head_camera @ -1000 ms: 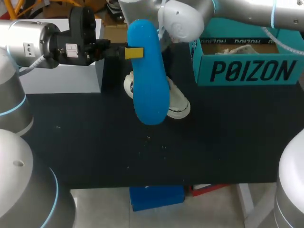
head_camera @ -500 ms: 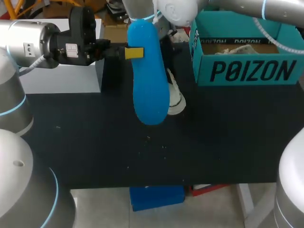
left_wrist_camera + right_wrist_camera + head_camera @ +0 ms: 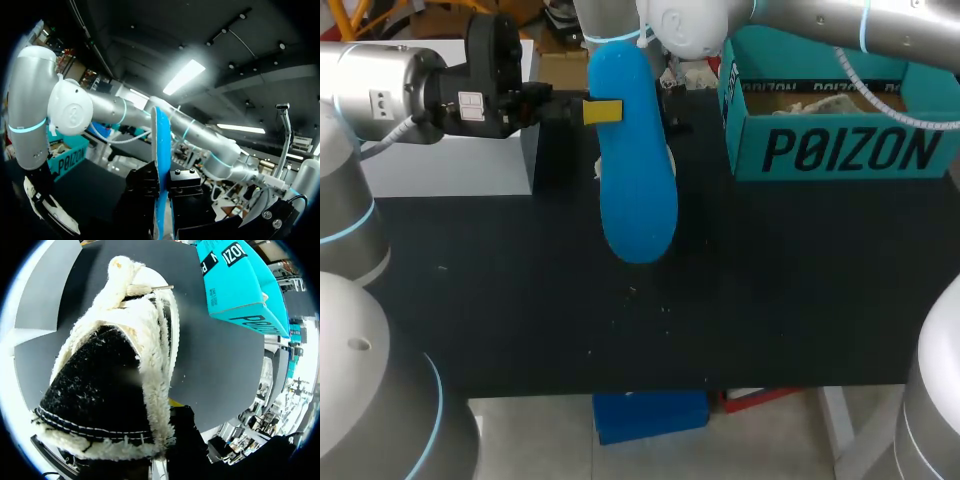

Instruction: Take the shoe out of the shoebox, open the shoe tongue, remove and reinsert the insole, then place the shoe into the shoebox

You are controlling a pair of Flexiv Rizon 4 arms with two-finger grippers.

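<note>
A long blue insole (image 3: pixel 635 170) hangs upright above the black table, and my left gripper (image 3: pixel 603 111) is shut on its upper edge from the left. In the left wrist view the insole (image 3: pixel 159 150) stands edge-on between the black fingers. The black shoe with a white fleece lining (image 3: pixel 125 360) is tilted off the table, with my right gripper (image 3: pixel 172 407) shut on its collar. From the head view the shoe is almost hidden behind the insole, under my right arm (image 3: pixel 685 25). The teal shoebox (image 3: pixel 840 145) stands open at the back right.
A pale grey box (image 3: pixel 450 165) sits at the table's back left, behind my left gripper. The black tabletop (image 3: pixel 770 290) stretches bare towards the front edge. Crumpled paper lies inside the shoebox.
My right arm has swung left and back, carrying the shoe from beside the insole's lower right to behind it. The left arm and the insole have stayed still.
</note>
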